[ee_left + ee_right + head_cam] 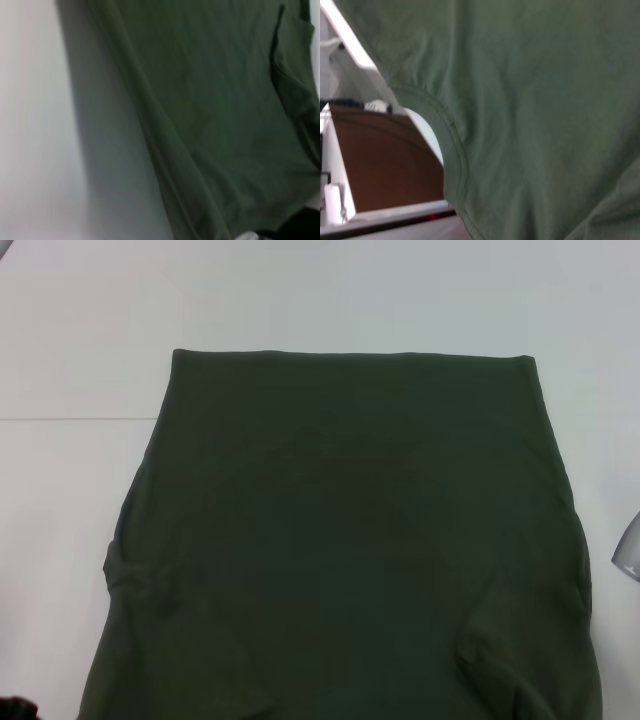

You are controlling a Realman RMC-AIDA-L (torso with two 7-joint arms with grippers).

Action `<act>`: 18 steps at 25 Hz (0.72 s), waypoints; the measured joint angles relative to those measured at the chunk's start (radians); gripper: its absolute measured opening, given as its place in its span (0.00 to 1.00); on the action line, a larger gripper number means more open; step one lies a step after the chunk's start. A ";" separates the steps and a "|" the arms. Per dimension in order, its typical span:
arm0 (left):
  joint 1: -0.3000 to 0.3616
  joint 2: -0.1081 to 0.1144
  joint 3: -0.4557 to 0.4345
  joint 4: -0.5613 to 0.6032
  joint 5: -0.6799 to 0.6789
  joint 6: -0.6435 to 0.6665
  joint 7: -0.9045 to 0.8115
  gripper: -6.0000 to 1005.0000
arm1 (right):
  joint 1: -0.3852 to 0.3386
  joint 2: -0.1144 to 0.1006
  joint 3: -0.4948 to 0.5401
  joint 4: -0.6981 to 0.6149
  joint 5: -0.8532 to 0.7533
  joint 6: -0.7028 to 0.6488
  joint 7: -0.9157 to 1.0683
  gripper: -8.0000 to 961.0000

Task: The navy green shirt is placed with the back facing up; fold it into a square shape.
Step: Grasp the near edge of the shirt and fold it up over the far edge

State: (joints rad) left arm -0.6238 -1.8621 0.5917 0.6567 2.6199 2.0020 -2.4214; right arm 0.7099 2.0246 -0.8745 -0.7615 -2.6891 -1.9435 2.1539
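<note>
Navy green shirt (350,540), plain side up, spread on the white desk (70,360), near end running out of my head view. Soft, matte, creased at both sides; I judge those wrinkles may skew a fold. I cannot tell either gripper's state.

1. Head camera looks forward and down from above onto the white worktop (70,540), taking in most of the navy green shirt (350,550).
2. Left wrist camera sits close over the shirt's edge and bare worktop.
3. Right wrist camera hangs closer yet, at a stitched neckline.
4. All three share the shirt.
</note>
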 joint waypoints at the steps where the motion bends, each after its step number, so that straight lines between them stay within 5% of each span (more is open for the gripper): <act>1: -0.002 0.000 0.003 -0.004 0.007 0.019 0.000 0.01 | 0.001 0.001 -0.002 0.003 -0.001 -0.005 -0.005 0.08; 18: -0.032 -0.004 0.136 -0.089 0.079 0.061 0.019 0.01 | 0.004 0.033 -0.151 0.035 -0.001 -0.038 -0.040 0.08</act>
State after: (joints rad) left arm -0.6559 -1.8661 0.7279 0.5673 2.6992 2.0630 -2.4022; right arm 0.7143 2.0578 -1.0256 -0.7261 -2.6900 -1.9815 2.1140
